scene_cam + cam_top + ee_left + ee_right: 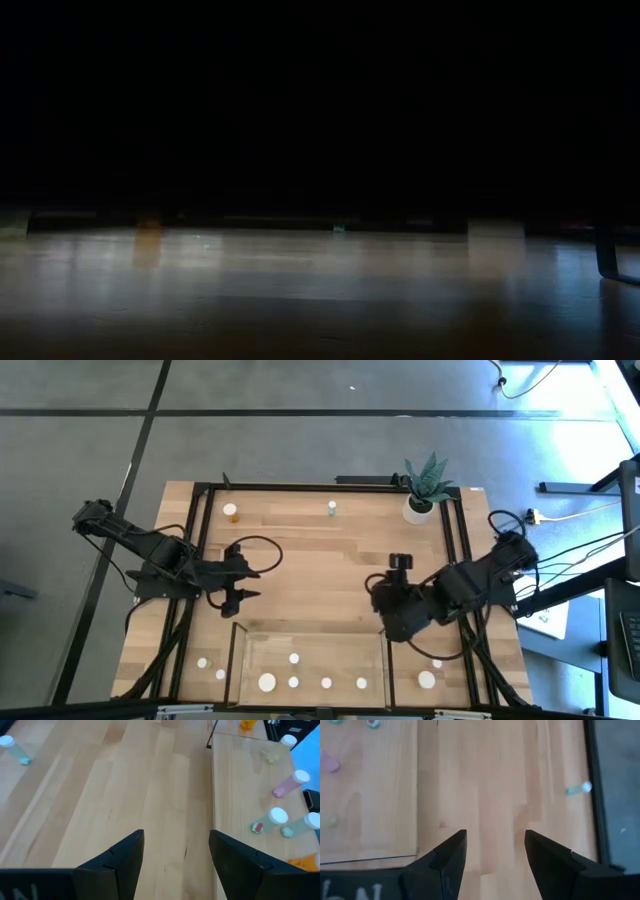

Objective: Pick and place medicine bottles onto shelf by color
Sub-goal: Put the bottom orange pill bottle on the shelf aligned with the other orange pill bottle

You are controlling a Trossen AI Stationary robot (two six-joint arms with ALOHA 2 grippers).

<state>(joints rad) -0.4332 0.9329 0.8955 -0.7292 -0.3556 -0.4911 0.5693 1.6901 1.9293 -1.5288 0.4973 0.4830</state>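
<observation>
Both grippers hang open over bare tabletop and hold nothing. My left gripper (252,584) (175,837) is left of centre, above the wood. My right gripper (392,622) (495,837) hovers by the far right corner of the shelf (310,645) (240,785) (370,810). Several white-capped medicine bottles stand on the shelf (294,682), among them a pink one (290,784) and a greenish one (302,824). More stand on the table to the shelf's left (202,661) and right (427,680). An amber bottle (231,511) and a greenish bottle (332,508) (14,749) (579,788) stand near the far edge.
A white pot with a spiky green plant (420,505) stands at the far right corner. Dark frame bars (200,560) run along the table's sides and far edge. Bare wood (320,570) lies between the two grippers. The low view is mostly dark.
</observation>
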